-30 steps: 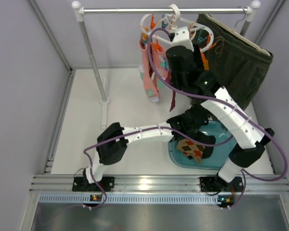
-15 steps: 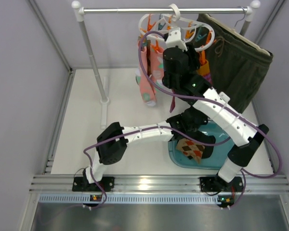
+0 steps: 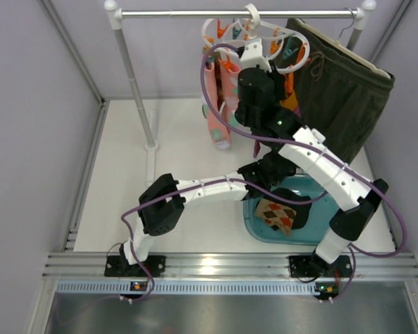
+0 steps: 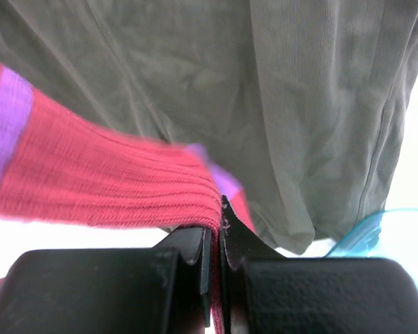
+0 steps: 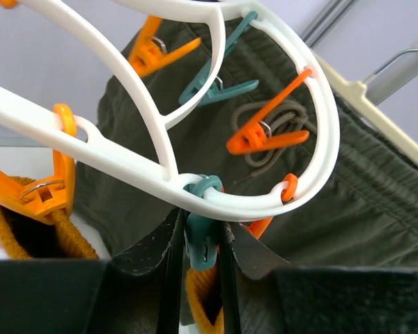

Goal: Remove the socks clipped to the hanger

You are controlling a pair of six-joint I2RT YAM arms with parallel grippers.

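Note:
The white hanger (image 3: 292, 62) hangs from the rail, its ring (image 5: 125, 163) close in the right wrist view. My right gripper (image 5: 200, 233) is shut on a teal clip (image 5: 203, 240) under the ring. That clip holds an orange sock (image 5: 203, 303) between my fingers. In the top view the right gripper (image 3: 254, 57) sits just below the hanger. My left gripper (image 4: 218, 233) is shut on a magenta sock (image 4: 104, 184) with a purple stripe, and this sock (image 3: 256, 147) hangs down from the hanger. Pink patterned socks (image 3: 219, 104) dangle on the hanger's left side.
Olive shorts (image 3: 341, 90) hang at the right behind the hanger. A teal bin (image 3: 320, 229) on the table holds an argyle sock (image 3: 275, 216) and a black sock (image 3: 297, 209). The rail's left post (image 3: 136, 83) stands on the table. Another orange sock (image 5: 7, 233) hangs from an orange clip (image 5: 42, 195).
My right gripper stayed at the hanger and shut on the teal clip. The left gripper stayed shut on the magenta sock and shifted slightly.

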